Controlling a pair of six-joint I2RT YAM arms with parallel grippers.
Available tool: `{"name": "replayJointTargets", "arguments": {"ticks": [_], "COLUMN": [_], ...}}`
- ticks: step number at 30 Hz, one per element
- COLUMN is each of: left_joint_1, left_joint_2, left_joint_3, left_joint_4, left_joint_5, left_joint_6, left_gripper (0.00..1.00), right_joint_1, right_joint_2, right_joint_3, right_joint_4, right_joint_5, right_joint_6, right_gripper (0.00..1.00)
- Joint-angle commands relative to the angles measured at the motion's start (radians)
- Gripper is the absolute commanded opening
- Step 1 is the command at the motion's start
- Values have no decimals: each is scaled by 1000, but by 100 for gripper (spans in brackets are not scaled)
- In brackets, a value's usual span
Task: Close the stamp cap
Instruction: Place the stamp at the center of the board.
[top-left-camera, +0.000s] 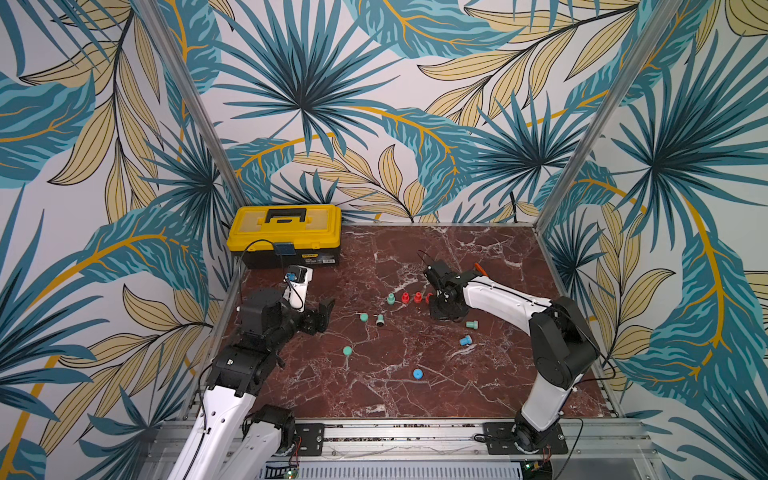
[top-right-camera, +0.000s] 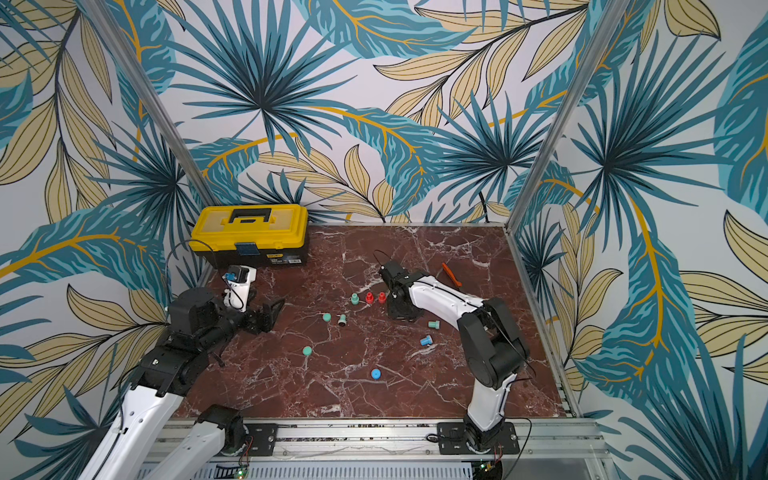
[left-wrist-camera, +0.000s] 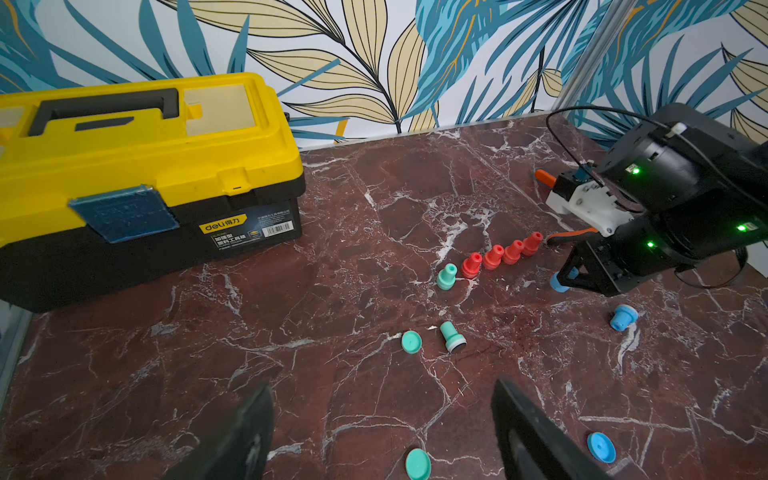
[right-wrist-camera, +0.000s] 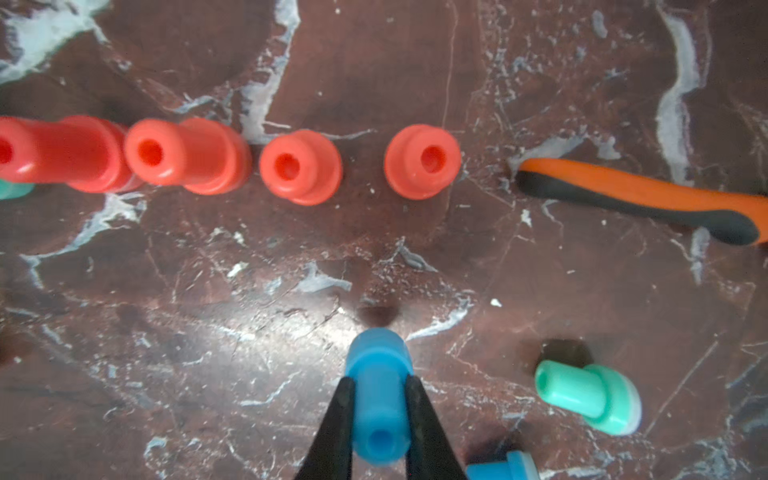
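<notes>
My right gripper (right-wrist-camera: 379, 380) is shut on the neck of a blue stamp (right-wrist-camera: 378, 415) just above the marble, in front of a row of red stamps (right-wrist-camera: 299, 166). In both top views this gripper (top-left-camera: 444, 309) points down at the table's middle right. A loose blue cap (top-left-camera: 418, 374) lies near the front. A second blue stamp (top-left-camera: 465, 340) lies on its side. My left gripper (left-wrist-camera: 386, 436) hangs open and empty over the left side (top-left-camera: 323, 316), with a green cap (left-wrist-camera: 417, 463) on the table below it.
A green cap (top-left-camera: 364, 317) and an uncapped green stamp (top-left-camera: 380, 320) lie mid-table, and another green stamp (top-left-camera: 471, 324) lies right of my right gripper. An upright green stamp (top-left-camera: 390, 298) ends the red row. A yellow toolbox (top-left-camera: 286, 232) is back left, an orange-handled tool (top-right-camera: 451, 274) back right.
</notes>
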Motion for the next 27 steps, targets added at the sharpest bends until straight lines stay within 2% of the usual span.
{"name": "replayJointTargets", "arguments": {"ticks": [1,7,14,19,27], "left_joint_1": [10,17,29,35,38], "left_joint_2": [-11,-6,-11,-7,-11], "left_joint_3": [-10,-6,-9,-7,-9], "left_joint_4": [5,5,5,6,6], "left_joint_5": [19,9,14,21,28], "left_joint_6": [-9,-5,-9,-9,-12], "left_gripper": [84,84,84,84,84], "right_joint_1": [-30,-58,-64,-65,-66], "right_joint_2": [43,68,78,82,79], "right_joint_3": [21,19,19,31,55], "right_joint_4": [-12,5,4,-1,-25], "right_joint_5": [-23,-44,-19,-9,3], "right_joint_6": [-38,-46,-40,-40,-45], "right_gripper": [10,15,29,33,33]}}
